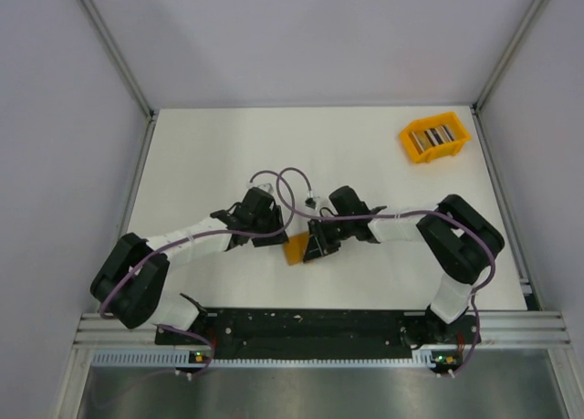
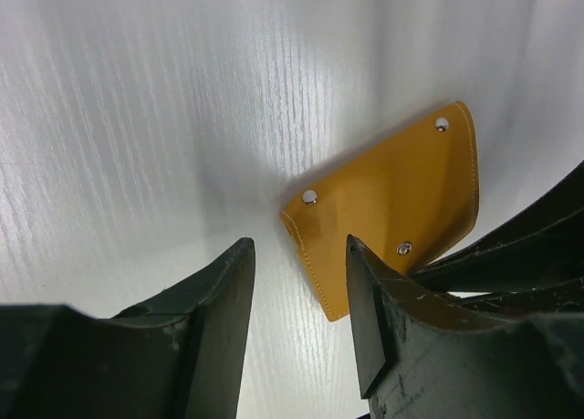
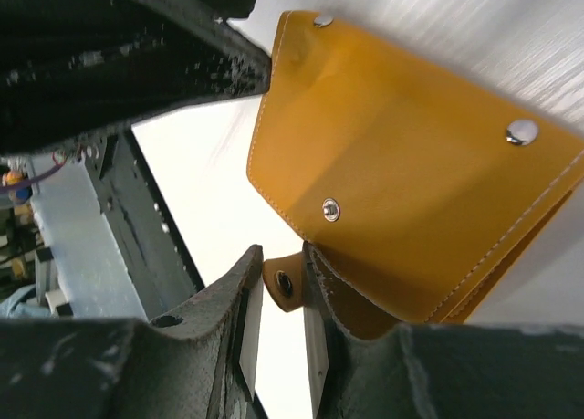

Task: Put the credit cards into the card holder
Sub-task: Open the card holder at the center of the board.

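The mustard-orange card holder (image 1: 297, 248) lies unclasped on the white table between my two grippers. It shows in the left wrist view (image 2: 392, 209) and in the right wrist view (image 3: 411, 154). My right gripper (image 1: 316, 249) (image 3: 283, 255) is shut on the holder's small clasp tab (image 3: 283, 288). My left gripper (image 1: 273, 237) (image 2: 297, 246) is open and empty just left of the holder, its right finger over the holder's near edge. The credit cards (image 1: 436, 135) stand as a striped row at the far right, well away from both grippers.
The cards sit in a bright orange plastic bin (image 1: 407, 146) at the back right of the table. Grey walls with metal rails close in the table on the left, back and right. Purple cables loop above the two wrists.
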`<state>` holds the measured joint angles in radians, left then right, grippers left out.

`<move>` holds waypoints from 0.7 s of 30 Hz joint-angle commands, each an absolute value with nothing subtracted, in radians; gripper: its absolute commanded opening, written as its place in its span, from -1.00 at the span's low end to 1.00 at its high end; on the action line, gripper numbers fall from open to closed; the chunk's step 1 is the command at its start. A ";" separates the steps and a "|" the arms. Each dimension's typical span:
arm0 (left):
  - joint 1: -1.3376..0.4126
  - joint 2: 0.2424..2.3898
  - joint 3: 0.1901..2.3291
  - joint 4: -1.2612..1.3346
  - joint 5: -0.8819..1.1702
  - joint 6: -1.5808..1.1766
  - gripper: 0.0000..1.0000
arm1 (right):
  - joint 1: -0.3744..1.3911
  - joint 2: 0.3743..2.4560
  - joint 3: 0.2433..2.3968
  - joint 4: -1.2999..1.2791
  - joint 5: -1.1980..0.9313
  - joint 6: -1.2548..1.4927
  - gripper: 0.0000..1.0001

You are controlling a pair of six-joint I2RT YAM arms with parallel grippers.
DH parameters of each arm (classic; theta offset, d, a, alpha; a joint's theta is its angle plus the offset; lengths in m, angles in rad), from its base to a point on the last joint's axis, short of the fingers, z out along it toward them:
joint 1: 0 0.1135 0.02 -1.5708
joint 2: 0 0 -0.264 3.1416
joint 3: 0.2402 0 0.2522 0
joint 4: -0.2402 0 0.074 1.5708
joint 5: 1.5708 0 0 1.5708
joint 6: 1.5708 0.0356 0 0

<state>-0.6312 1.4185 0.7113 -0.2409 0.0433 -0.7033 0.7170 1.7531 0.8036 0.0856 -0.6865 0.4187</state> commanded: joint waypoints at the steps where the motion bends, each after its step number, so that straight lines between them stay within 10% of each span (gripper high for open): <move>1: -0.630 1.427 0.727 -0.193 0.075 -0.695 -0.03 | 0.712 1.692 0.779 0.124 -0.762 0.365 -0.56; 12: -0.632 1.404 0.742 -0.192 0.124 -0.683 -0.12 | 0.732 1.651 0.664 0.170 -0.703 0.330 -0.69; 21: -0.632 1.405 0.765 -0.207 0.147 -0.670 -0.12 | 0.732 1.531 0.594 0.229 -0.755 0.333 -0.27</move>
